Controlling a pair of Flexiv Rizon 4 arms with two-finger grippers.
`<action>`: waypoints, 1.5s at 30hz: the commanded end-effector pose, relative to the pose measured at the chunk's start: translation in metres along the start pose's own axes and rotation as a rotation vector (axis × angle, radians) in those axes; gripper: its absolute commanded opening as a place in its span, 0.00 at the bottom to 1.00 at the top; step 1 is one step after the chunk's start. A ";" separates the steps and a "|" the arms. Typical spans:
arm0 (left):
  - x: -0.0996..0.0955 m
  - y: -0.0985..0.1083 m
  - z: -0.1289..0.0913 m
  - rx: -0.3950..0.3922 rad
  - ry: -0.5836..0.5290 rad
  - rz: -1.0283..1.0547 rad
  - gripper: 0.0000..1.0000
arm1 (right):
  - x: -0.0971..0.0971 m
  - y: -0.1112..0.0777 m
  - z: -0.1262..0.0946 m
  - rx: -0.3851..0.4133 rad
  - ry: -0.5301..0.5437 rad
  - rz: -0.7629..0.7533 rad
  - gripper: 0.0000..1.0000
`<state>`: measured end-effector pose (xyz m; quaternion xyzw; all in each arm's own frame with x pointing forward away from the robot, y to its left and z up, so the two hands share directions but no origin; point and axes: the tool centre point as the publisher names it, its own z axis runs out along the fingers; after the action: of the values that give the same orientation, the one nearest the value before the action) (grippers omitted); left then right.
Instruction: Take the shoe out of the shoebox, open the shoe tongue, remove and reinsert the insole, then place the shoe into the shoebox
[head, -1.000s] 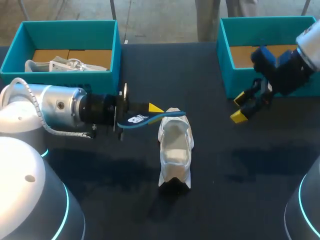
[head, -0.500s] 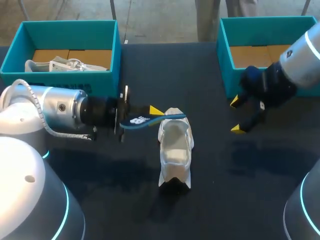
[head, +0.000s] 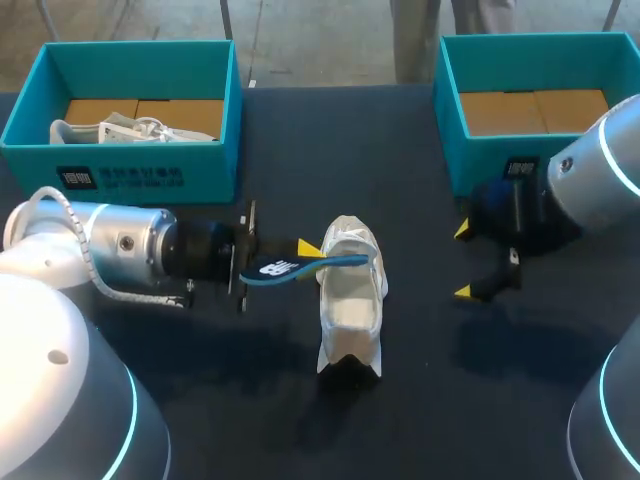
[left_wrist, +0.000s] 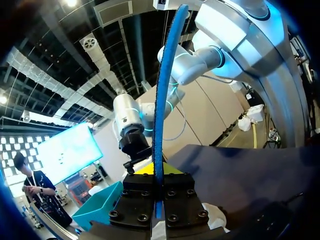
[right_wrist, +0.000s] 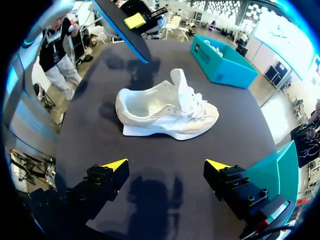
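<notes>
A white shoe (head: 350, 300) stands on its sole in the middle of the dark desk (head: 300, 140), outside both boxes, its tongue pulled up and its opening bare, as the right wrist view (right_wrist: 170, 112) shows

The left arm comes in low from the side, and its pincer (head: 305, 255) is clamped on one end of a blue insole (head: 300, 262). From its own wrist camera the insole (left_wrist: 162, 90) is seen edge-on, a thin blue strip pinched between the two black finger blocks of the pincer (left_wrist: 159, 195). In the head view the free end of the insole reaches over one end of the shoe; from the right wrist the insole (right_wrist: 122, 22) hangs in the air beyond the shoe and apart from it, casting a shadow on the desk

The right pincer (head: 465, 262) hovers beside the shoe, close to the front wall of the right shoebox (head: 530, 60), with its yellow tips spread wide and nothing between them. Its own camera shows the pincer (right_wrist: 166, 165) aimed at the side of the shoe across a stretch of bare desk

The left shoebox (head: 130, 60), teal like the other, sits at the far corner and holds a second white shoe (head: 130, 130) on a cardboard floor
</notes>
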<state>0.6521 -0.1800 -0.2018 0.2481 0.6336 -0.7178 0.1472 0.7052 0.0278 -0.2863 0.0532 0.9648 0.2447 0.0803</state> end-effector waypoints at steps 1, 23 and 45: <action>0.009 0.010 0.000 0.010 -0.016 0.005 0.00 | 0.002 -0.001 -0.001 0.000 -0.004 0.000 1.00; 0.032 0.059 0.004 -0.013 -0.049 -0.017 0.00 | 0.035 0.014 0.050 0.041 -0.099 -0.069 1.00; 0.039 0.076 -0.003 -0.059 -0.016 -0.026 0.00 | 0.037 0.019 0.070 0.114 -0.093 -0.116 1.00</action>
<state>0.6592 -0.1829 -0.2852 0.2295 0.6560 -0.7029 0.1515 0.6822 0.0758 -0.3408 0.0110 0.9729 0.1879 0.1341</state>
